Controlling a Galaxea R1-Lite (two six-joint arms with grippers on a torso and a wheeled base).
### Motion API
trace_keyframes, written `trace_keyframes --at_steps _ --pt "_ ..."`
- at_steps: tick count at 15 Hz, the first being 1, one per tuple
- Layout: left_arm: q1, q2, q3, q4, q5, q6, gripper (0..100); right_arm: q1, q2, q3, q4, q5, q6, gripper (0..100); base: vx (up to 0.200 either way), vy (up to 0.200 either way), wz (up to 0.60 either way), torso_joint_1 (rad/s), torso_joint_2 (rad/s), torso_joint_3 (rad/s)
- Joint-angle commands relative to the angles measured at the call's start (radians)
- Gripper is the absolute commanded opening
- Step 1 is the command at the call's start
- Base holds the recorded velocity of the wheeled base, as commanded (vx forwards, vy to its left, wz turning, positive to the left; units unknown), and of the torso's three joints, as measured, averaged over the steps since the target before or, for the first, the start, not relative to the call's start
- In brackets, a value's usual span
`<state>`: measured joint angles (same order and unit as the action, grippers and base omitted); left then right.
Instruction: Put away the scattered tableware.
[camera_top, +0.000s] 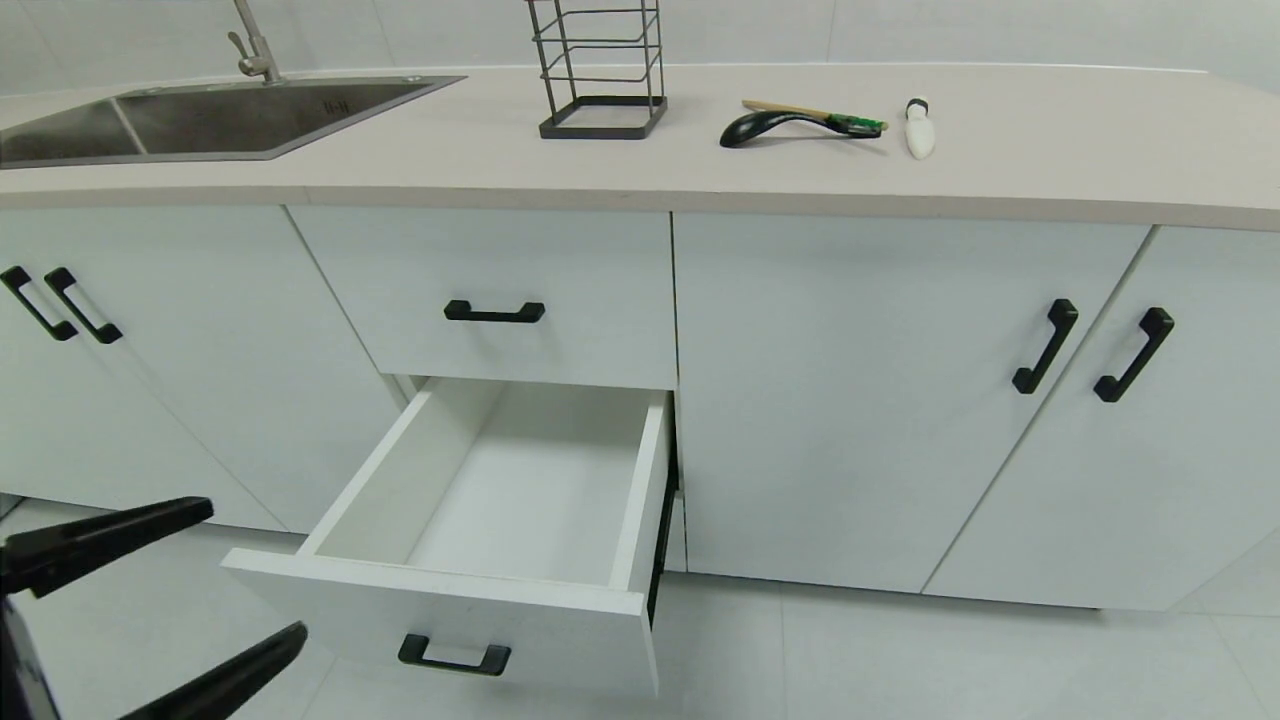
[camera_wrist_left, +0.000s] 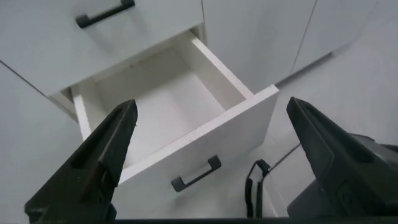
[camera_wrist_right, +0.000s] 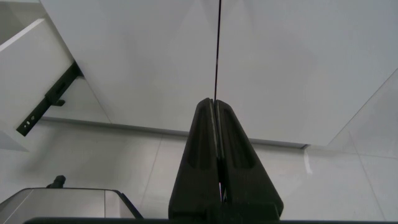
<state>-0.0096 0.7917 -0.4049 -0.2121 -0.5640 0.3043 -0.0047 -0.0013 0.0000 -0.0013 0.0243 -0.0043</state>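
Note:
On the counter at the back right lie a black spoon (camera_top: 775, 125), a wooden utensil with a green band (camera_top: 815, 113) and a small white utensil (camera_top: 918, 133). Below the counter, the lower drawer (camera_top: 520, 490) is pulled out, and its white inside holds nothing. My left gripper (camera_top: 255, 570) hangs open low at the left, in front of and beside the drawer front (camera_wrist_left: 205, 140). My right gripper (camera_wrist_right: 214, 106) is shut with nothing in it, pointing at the cabinet doors (camera_wrist_right: 217, 56) near the floor.
A black wire rack (camera_top: 603, 70) stands on the counter's middle, and a steel sink (camera_top: 215, 115) with a tap is at the back left. The upper drawer (camera_top: 495, 295) is closed. Cabinet doors with black handles (camera_top: 1045, 345) line the right.

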Motion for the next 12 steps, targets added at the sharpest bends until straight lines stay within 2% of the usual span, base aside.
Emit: trace_keyframes --at_steps 1,2,3,4,5,6,8,9,10,11,12 --pt "0.003 -0.272 0.060 -0.007 -0.002 -0.011 100 0.000 0.001 0.000 0.000 0.000 0.000 0 0.000 0.000 0.00 0.000 0.00 0.000" --pt "0.002 -0.305 0.061 0.000 -0.004 -0.019 100 0.000 0.001 0.000 0.000 0.000 0.000 0 0.000 0.000 0.00 0.000 0.00 0.000" --pt "0.002 -0.394 0.069 0.036 -0.002 -0.062 100 0.000 0.001 0.000 0.000 0.000 -0.002 0 0.000 0.000 0.00 0.000 0.00 0.000" --pt "0.002 -0.483 0.087 0.080 -0.002 -0.119 100 0.000 0.001 0.000 0.000 0.006 -0.008 0 0.000 0.000 0.00 0.000 0.00 0.000" --pt "0.002 -0.503 0.093 0.089 -0.002 -0.128 100 0.000 0.001 0.000 0.000 0.005 -0.006 0 0.000 0.000 0.00 0.000 0.00 0.000" --pt "0.003 -0.614 0.143 0.140 -0.002 -0.142 100 0.000 0.001 0.000 0.000 0.002 -0.002 0 0.000 0.000 0.00 0.000 0.00 0.000" --pt "0.008 -0.730 0.199 0.215 0.010 -0.143 100 0.000 0.001 0.000 0.000 0.002 -0.003 0 0.000 0.000 0.00 0.000 0.00 0.000" --pt "0.014 -0.787 0.228 0.270 0.058 -0.143 100 0.000 0.001 0.000 0.000 0.002 -0.002 0 0.000 0.000 0.00 0.000 0.00 0.000" --pt "0.014 -0.792 0.294 0.280 0.144 -0.128 100 0.000 0.001 0.000 0.000 0.002 -0.003 0 0.000 0.000 0.00 0.000 0.00 0.000" --pt "0.014 -0.792 0.347 0.254 0.202 -0.123 100 0.000 0.001 0.000 0.000 0.002 -0.003 0 0.000 0.000 0.00 0.000 0.00 0.000" --pt "0.014 -0.792 0.405 0.165 0.328 -0.143 100 0.000 0.001 0.000 0.000 0.002 -0.005 0 0.000 0.000 0.00 0.000 0.00 0.000"
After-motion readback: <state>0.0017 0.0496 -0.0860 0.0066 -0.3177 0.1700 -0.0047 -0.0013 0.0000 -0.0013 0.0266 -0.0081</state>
